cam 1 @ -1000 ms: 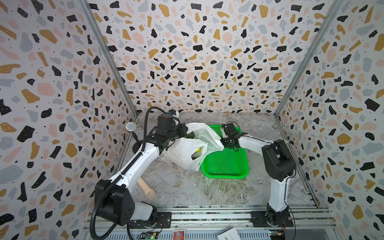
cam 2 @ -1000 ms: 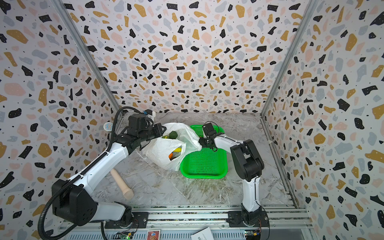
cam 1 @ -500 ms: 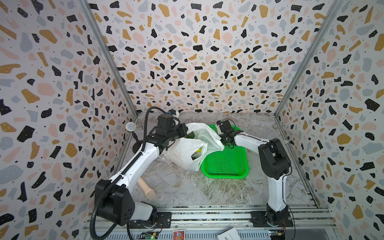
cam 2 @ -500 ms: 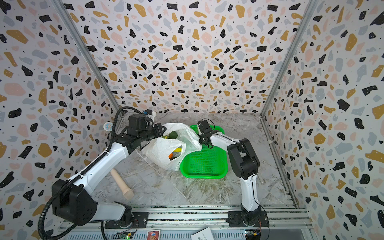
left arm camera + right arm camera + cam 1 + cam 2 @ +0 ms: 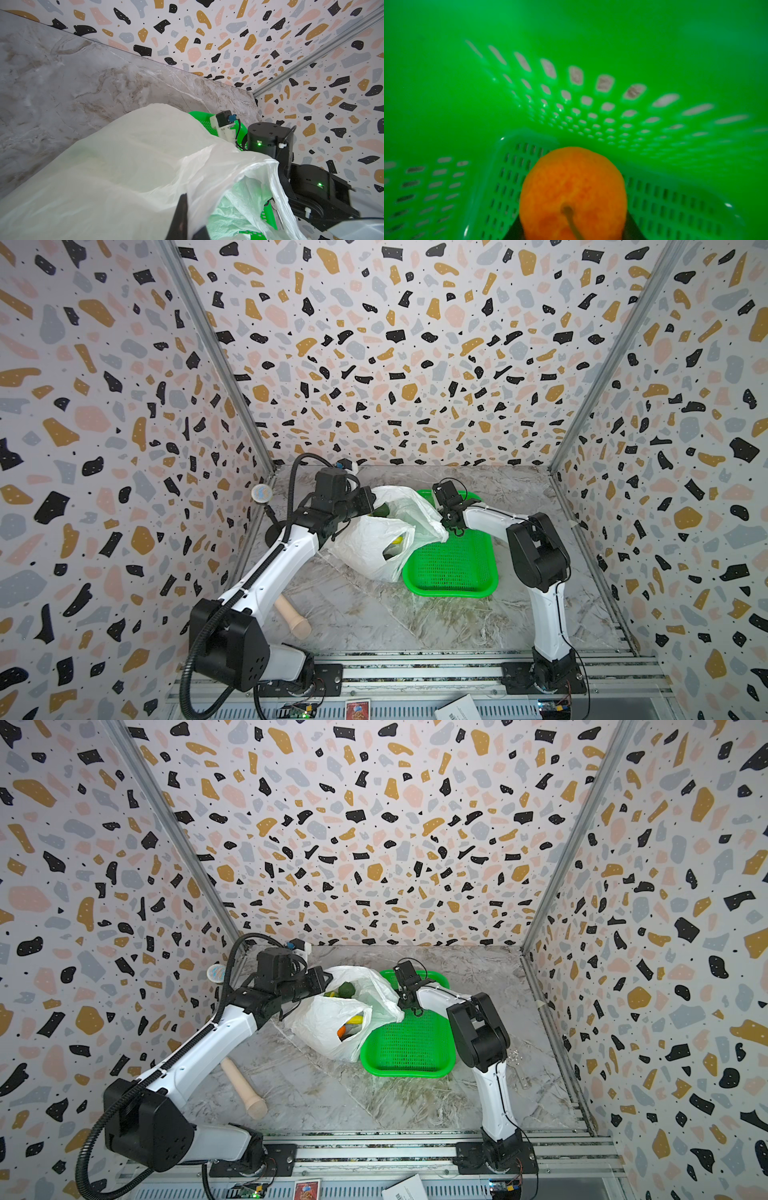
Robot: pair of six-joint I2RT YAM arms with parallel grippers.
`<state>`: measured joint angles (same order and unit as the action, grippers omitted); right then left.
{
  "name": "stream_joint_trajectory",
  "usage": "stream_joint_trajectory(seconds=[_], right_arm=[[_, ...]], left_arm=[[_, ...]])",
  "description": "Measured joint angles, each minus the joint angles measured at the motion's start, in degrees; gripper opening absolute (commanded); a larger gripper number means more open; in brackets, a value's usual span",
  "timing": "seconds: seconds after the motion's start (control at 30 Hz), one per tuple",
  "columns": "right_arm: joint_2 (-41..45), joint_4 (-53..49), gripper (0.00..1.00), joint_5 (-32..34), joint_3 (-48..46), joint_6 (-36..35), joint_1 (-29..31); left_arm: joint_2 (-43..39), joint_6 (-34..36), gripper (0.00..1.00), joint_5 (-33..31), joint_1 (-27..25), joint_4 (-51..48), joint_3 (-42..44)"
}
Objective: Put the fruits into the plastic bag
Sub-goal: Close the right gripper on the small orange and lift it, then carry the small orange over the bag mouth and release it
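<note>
The white plastic bag (image 5: 365,547) (image 5: 328,1023) lies open beside the green basket, partly draped over its left rim. My left gripper (image 5: 372,502) (image 5: 191,228) is shut on the bag's rim and holds the mouth up. Inside the bag show a dark green avocado (image 5: 345,990), a yellow fruit (image 5: 356,1018) and an orange one (image 5: 344,1029). My right gripper (image 5: 453,526) (image 5: 573,228) reaches down into the basket's far left corner. It is shut on an orange (image 5: 573,193), with dark fingers (image 5: 632,228) on both sides of it.
The green mesh basket (image 5: 453,589) (image 5: 654,197) sits right of the bag. A beige peg (image 5: 293,616) lies on the marble floor by the left arm. A blue-headed microphone (image 5: 262,492) stands at the left wall. Patterned walls close three sides.
My right gripper has shifted a little toward the bag inside the basket, and its jaws have come in around the orange. The left arm and the bag have stayed put.
</note>
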<state>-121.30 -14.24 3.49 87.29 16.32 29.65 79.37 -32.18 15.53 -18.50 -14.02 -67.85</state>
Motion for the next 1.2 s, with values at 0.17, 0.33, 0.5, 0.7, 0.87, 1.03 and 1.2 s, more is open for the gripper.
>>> stream_joint_trajectory(seconds=[0.17, 0.33, 0.5, 0.7, 0.87, 1.03, 1.2], right_arm=[[13.4, -0.9, 0.29, 0.9, -5.5, -0.4, -0.4], [29.9, -2.1, 0.32, 2.6, -7.4, -1.4, -0.6], [41.4, -2.1, 0.34, 2.3, -5.9, -3.9, 2.3], [41.0, 0.8, 0.35, -7.7, -4.5, -3.4, 10.1], [32.7, 2.5, 0.35, -13.8, -4.5, -0.5, 14.1], [26.6, 1.9, 0.42, -14.6, -4.4, 2.9, 14.6], [23.8, 0.7, 0.67, -14.4, -1.3, 4.5, 14.4]], left_arm=[[0.0, 0.0, 0.0, 0.0, 0.0, 0.0, 0.0], [0.0, 0.0, 0.0, 0.0, 0.0, -0.1, 0.0], [0.1, 0.0, 0.0, 0.1, 0.0, 0.0, 0.0], [0.2, -0.1, 0.0, 0.3, 0.0, 0.0, 0.0], [0.2, -0.1, 0.0, 0.5, 0.0, 0.0, 0.0], [0.2, -0.1, 0.0, 0.5, 0.0, 0.0, 0.0], [0.2, -0.1, 0.0, 0.5, 0.0, 0.0, 0.0]])
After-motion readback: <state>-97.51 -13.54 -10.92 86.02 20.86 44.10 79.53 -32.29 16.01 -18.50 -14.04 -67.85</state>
